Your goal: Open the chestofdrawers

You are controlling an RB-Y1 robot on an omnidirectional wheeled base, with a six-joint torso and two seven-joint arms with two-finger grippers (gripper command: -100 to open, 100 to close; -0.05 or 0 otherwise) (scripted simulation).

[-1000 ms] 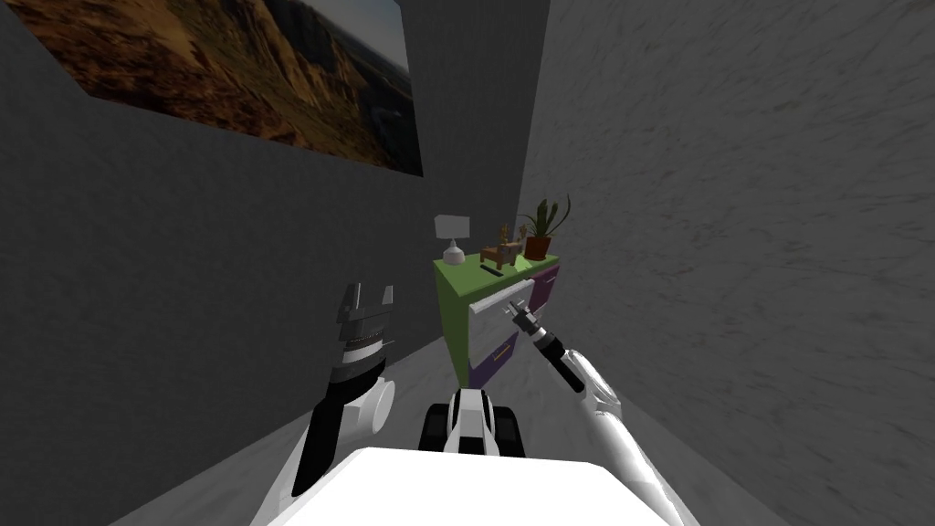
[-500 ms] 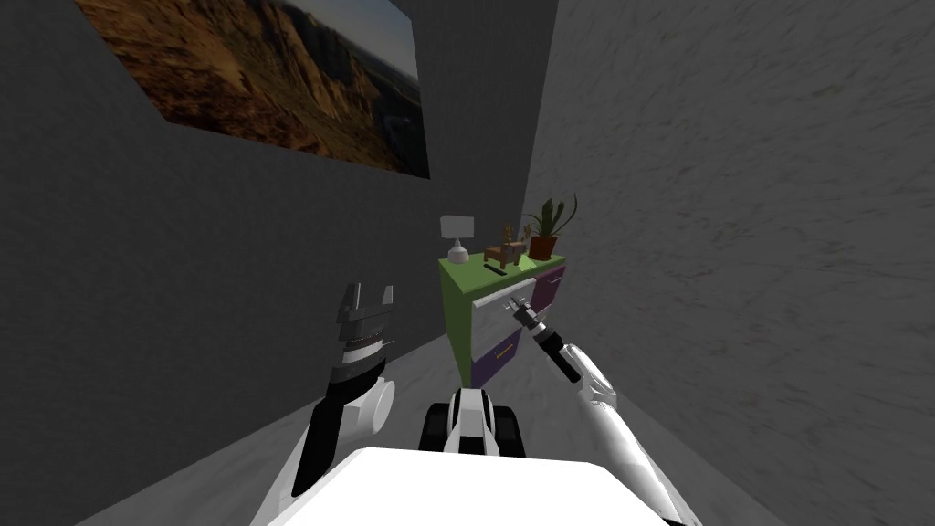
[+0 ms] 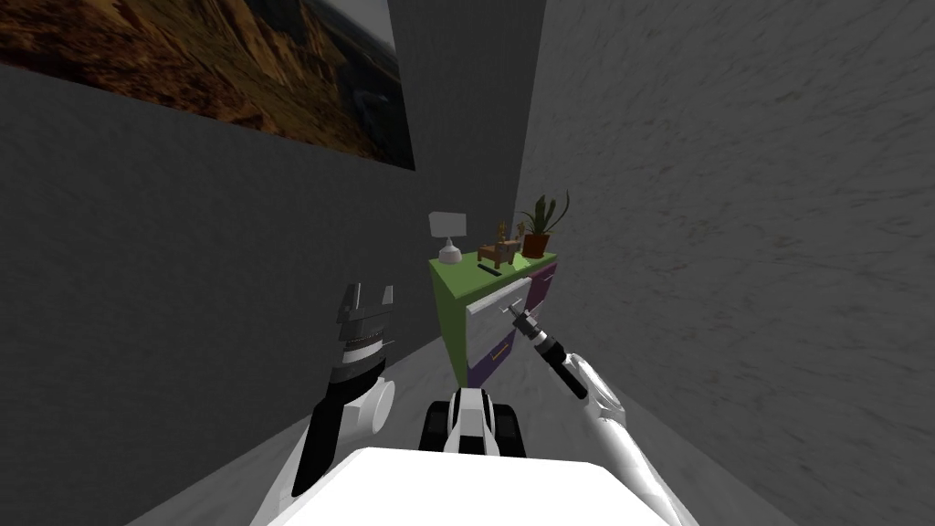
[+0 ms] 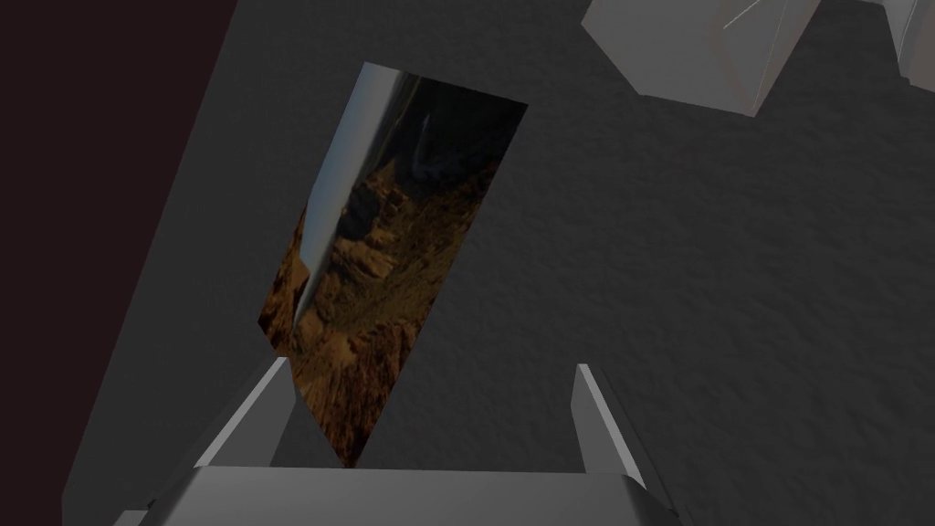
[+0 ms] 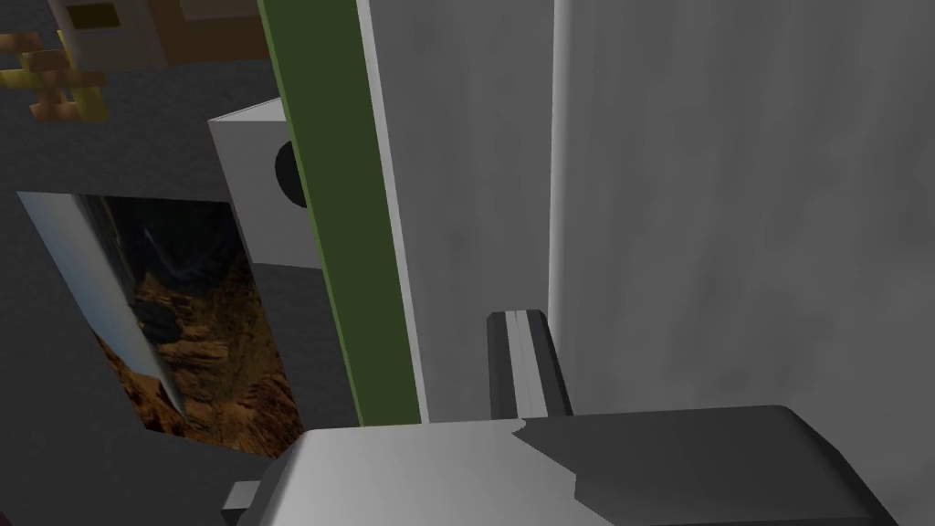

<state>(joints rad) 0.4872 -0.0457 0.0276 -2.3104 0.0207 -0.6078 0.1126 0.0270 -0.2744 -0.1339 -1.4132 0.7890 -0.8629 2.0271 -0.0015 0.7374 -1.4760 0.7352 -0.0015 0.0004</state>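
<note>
Currently working: the right arm is reaching forward, and the right gripper [image 3: 520, 318] is sitting against the light grey drawer front [image 3: 496, 310].
Right claw state: I cannot tell from these views.
Left gripper [image 3: 367, 297]: is hanging raised near the dark left wall [image 3: 183, 292], well apart from the chest; its two fingers [image 4: 598, 420] are standing apart with nothing between them.
Task's thing: the chest of drawers [image 3: 449, 315] is standing at the far end of the passage, its green side facing me and its far end lying near the lighter right wall [image 3: 730, 228].
Drawer fronts: the light grey one is sitting just under the front edge of the green top; a purple front [image 3: 493, 354] is showing below it and another purple front [image 3: 545, 281] beyond it.
Close view: the green edge [image 5: 338, 228] is running right beside the light grey panel [image 5: 475, 183].
On the top: a white lamp [image 3: 447, 236] is standing at the near left corner, a small wooden figure [image 3: 498, 252] mid-top, a potted plant [image 3: 539, 224] at the far corner by the right wall, and a dark flat thing [image 3: 490, 272] is lying near the front edge.
In the way: nothing is lying between the right gripper and the drawer front.
Wall: a landscape picture [image 3: 228, 73] is hanging high on the left wall.
Open room: a narrow strip of grey floor [image 3: 256, 457] is running between the two walls towards the chest.
</note>
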